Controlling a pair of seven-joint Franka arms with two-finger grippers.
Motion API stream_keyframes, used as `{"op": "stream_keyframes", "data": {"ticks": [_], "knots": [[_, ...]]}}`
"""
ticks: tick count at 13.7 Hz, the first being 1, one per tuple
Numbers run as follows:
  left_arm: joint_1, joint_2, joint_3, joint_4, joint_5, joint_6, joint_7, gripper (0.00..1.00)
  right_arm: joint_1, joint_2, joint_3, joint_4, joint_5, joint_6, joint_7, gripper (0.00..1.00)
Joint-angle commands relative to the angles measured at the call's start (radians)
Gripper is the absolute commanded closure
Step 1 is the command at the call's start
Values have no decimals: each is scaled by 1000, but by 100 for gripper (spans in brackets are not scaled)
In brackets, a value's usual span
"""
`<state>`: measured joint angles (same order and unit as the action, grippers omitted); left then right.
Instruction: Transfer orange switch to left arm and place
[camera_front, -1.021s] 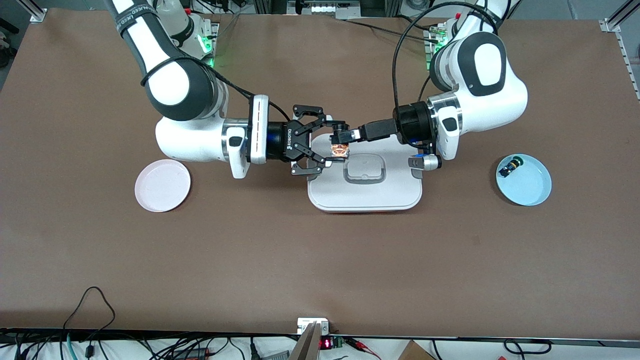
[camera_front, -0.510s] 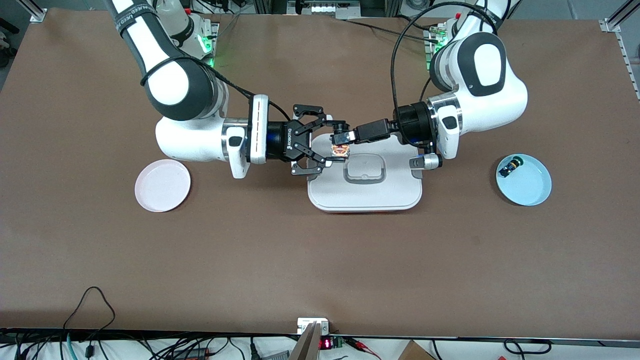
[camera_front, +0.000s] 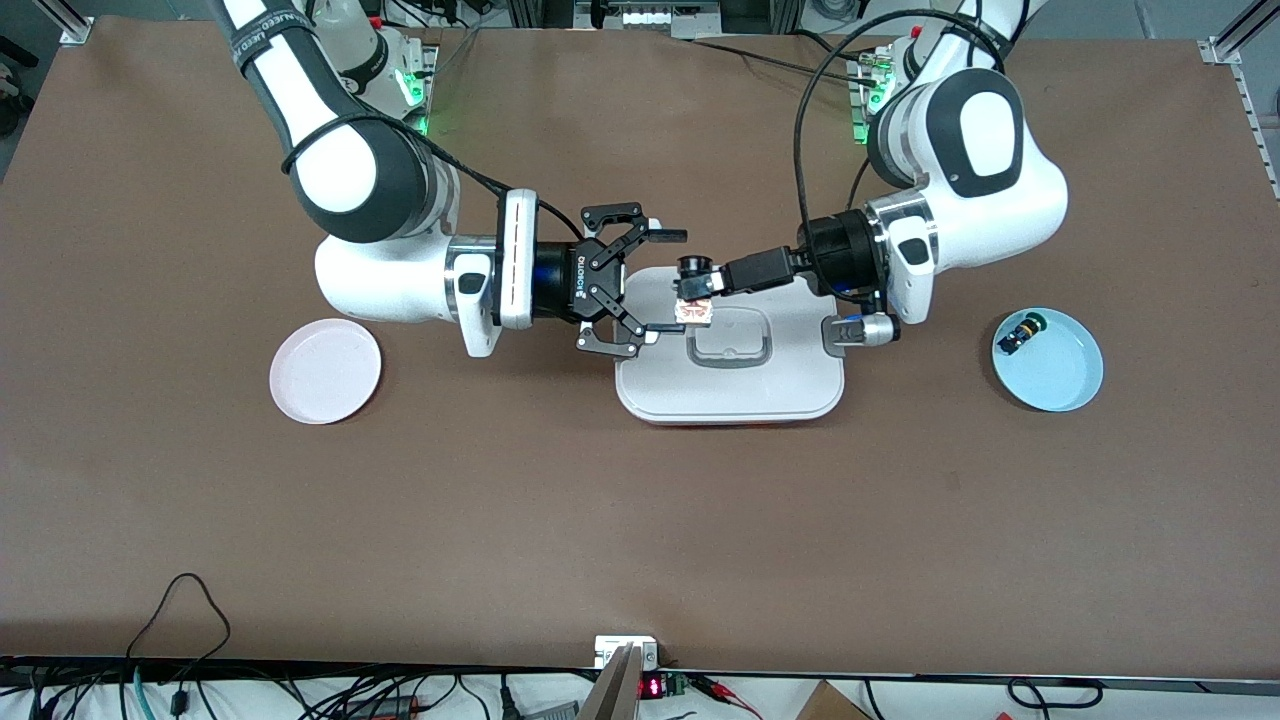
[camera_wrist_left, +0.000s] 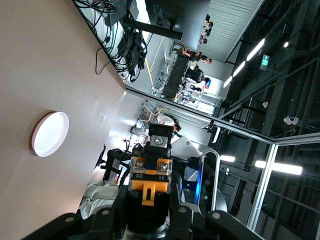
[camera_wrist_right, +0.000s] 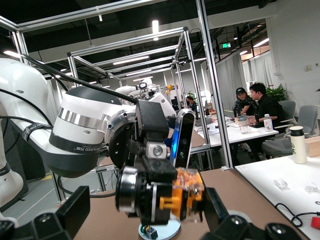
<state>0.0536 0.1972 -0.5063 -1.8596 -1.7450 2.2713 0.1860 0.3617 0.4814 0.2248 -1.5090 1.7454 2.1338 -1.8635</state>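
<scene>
The orange switch is held in my left gripper, which is shut on it above the white box, over the lid's edge toward the right arm's end. My right gripper is open, its fingers spread wide just short of the switch and not touching it. In the left wrist view the switch sits clamped in the left gripper. In the right wrist view the switch hangs between the spread fingers of the right gripper.
An empty pink plate lies toward the right arm's end of the table. A light blue plate toward the left arm's end holds a small green-capped switch. Cables run along the table's edge nearest the front camera.
My left gripper has drawn back a little toward the left arm's end with the switch. The right gripper's fingers have spread wider, and the switch now lies just past their tips.
</scene>
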Motion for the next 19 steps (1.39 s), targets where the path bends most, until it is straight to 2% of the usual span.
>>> {"op": "stream_keyframes", "data": {"ticks": [1,4,8,9,11,14,15,18,19], "knots": [[46,-33,35,-46,109,-65,-2,100,3,-4,-2,4,19,-6,-6,0],[72,-30,141,-102,360,-156,-8,100,-50,-50,-2,-63,5,-18,58,0],[92,-12,313,-104,943,-266,0,100,-174,-104,-4,-193,-21,-103,111,0],[107,2,343,-102,1049,-285,1,100,-206,-109,-4,-209,-64,-103,144,0],[127,27,382,-101,1245,-297,36,100,-259,-130,-4,-224,-206,-95,261,0],[134,105,468,-80,1522,-283,72,100,-308,-159,-4,-231,-422,-95,595,0],[159,134,483,-63,1602,-256,70,100,-317,-165,-4,-231,-504,-100,721,0],[215,186,485,-59,1835,-156,55,100,-329,-168,-4,-231,-634,-123,1036,0],[228,215,485,-61,1898,-127,50,100,-332,-168,-4,-231,-714,-127,1143,0]]}}
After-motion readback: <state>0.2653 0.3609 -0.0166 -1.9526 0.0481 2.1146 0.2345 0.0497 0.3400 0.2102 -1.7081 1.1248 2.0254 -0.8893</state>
